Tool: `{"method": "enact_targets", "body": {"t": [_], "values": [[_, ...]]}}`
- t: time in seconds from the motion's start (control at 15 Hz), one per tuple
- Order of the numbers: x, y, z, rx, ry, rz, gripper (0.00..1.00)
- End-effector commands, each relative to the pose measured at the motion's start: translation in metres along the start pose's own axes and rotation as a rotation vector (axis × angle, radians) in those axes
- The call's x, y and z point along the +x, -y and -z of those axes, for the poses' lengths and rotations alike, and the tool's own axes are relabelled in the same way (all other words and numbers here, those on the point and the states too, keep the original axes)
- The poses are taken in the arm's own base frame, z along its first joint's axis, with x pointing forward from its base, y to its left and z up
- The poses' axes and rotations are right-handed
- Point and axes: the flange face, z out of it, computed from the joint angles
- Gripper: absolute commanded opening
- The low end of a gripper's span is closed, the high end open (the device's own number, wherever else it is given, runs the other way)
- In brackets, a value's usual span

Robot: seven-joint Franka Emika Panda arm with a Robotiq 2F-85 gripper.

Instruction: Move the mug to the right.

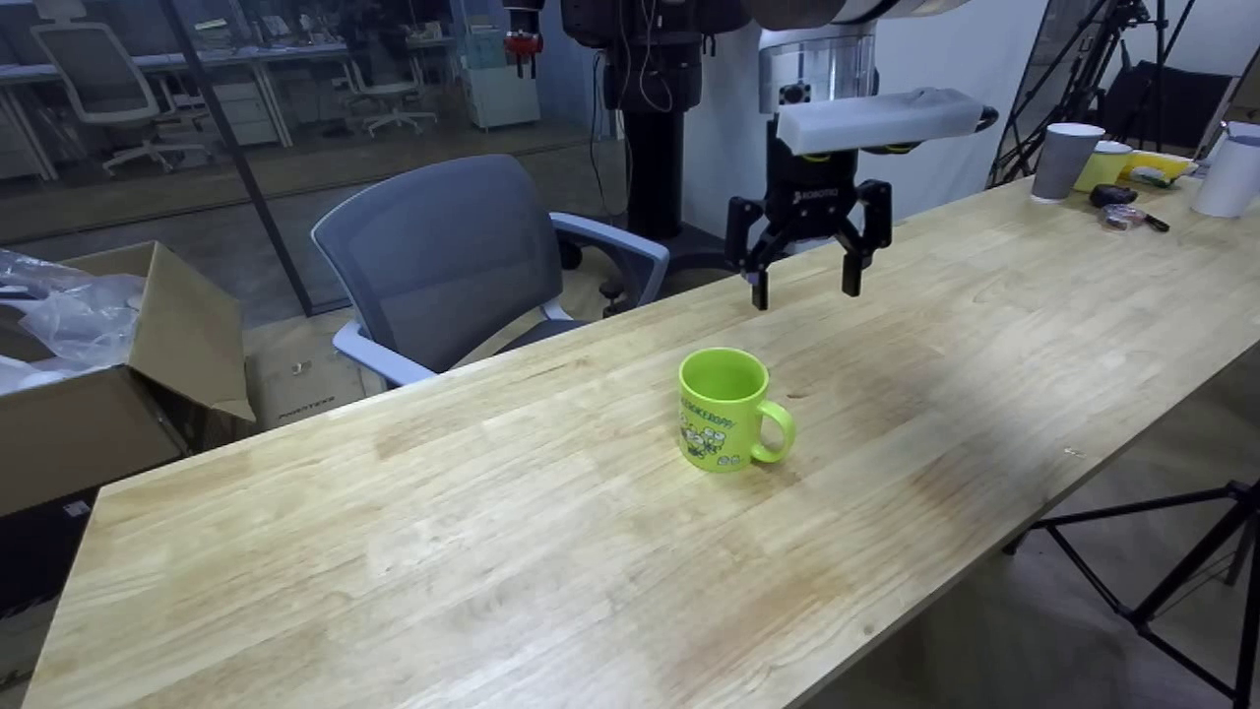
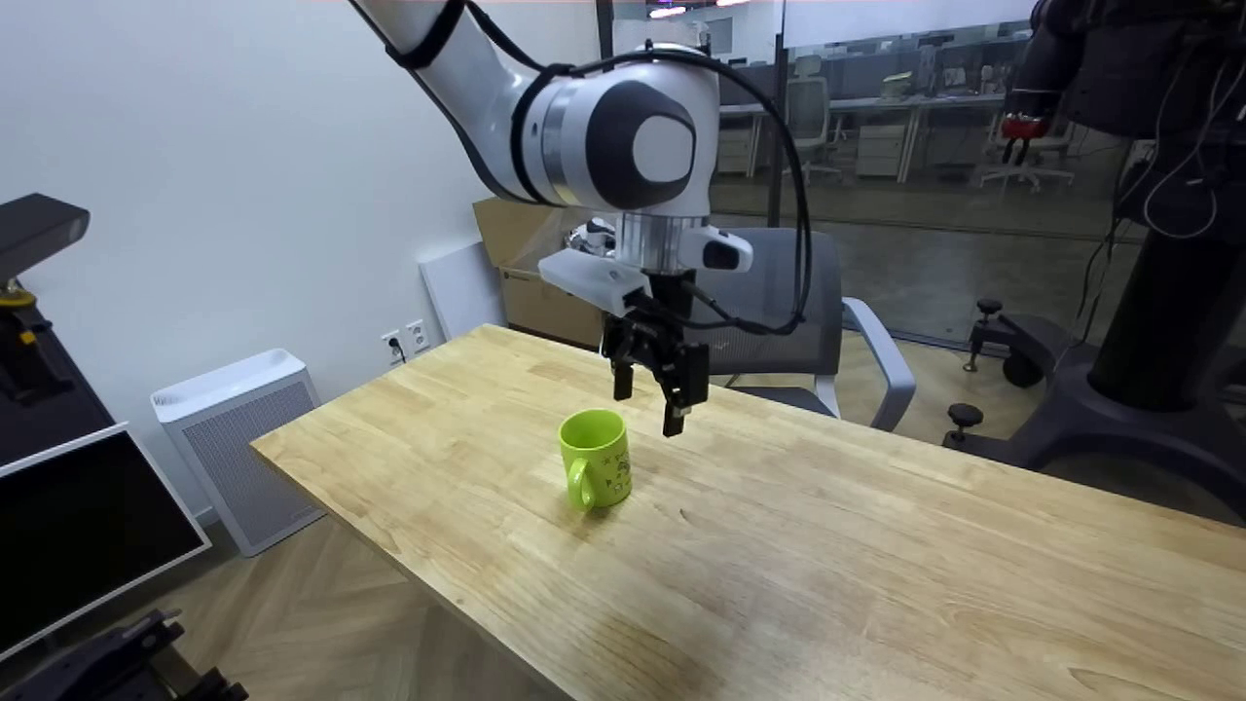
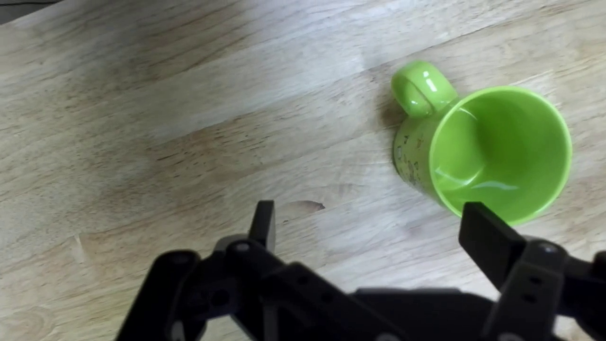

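The lime-green mug (image 1: 705, 423) stands upright on the wooden table; its loop handle and dark printed side show in both exterior views, also here (image 2: 596, 458). My gripper (image 1: 805, 290) is open and empty, fingers pointing down. It hangs above the table, higher than the mug and off to its side, nearer the chair edge; it also shows here (image 2: 648, 407). In the wrist view the mug (image 3: 502, 151) lies at the upper right, handle toward the upper left. The gripper (image 3: 369, 210) has widely parted fingers there, and the right fingertip overlaps the mug's rim in the picture. Nothing is between the fingers.
The wooden table (image 1: 413, 551) runs lengthwise. A grey office chair (image 1: 443, 266) stands against its edge beneath the arm side. A grey cup (image 1: 1066, 162), a white cup (image 1: 1228, 177) and small items stand at one table end. An open cardboard box (image 1: 89, 423) is beyond the opposite end.
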Motion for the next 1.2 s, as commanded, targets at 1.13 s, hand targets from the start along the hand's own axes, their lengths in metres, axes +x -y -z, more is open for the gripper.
{"method": "enact_targets", "body": {"t": [1.13], "values": [[-0.028, 0.052, -0.022, 0.003, -0.022, 0.081, 1.00]]}}
